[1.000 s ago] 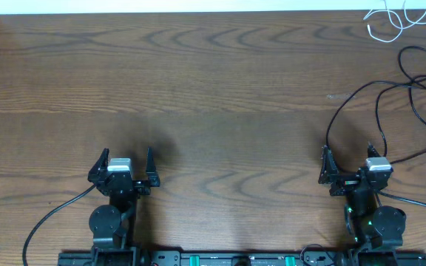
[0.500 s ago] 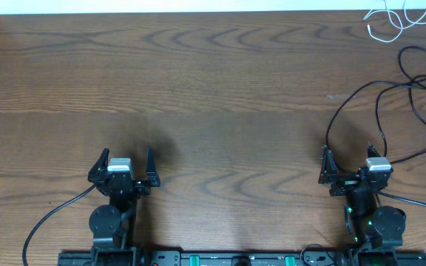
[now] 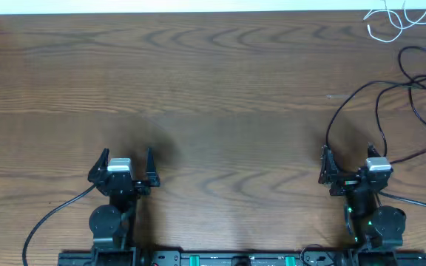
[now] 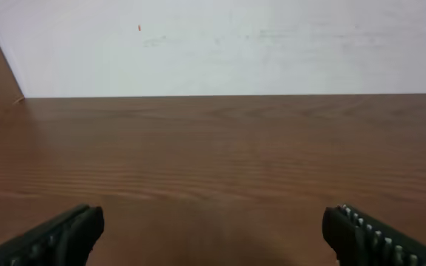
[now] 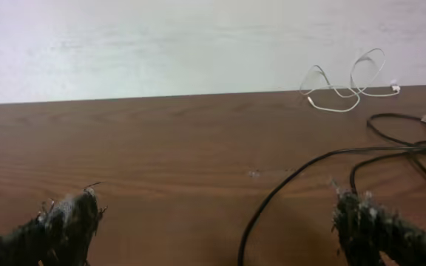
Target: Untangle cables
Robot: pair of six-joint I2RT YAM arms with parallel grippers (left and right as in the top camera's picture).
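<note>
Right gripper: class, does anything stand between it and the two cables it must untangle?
Nothing visible does. The right gripper, jaws open, faces bare wooden table. The black cable curves across the wood just ahead of it, and the white cable lies beyond, near the far edge, apart from the black one.

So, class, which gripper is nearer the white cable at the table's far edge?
Right. The right gripper sits on the same side as the white cable, toward the robot; the left gripper is across the table.
</note>
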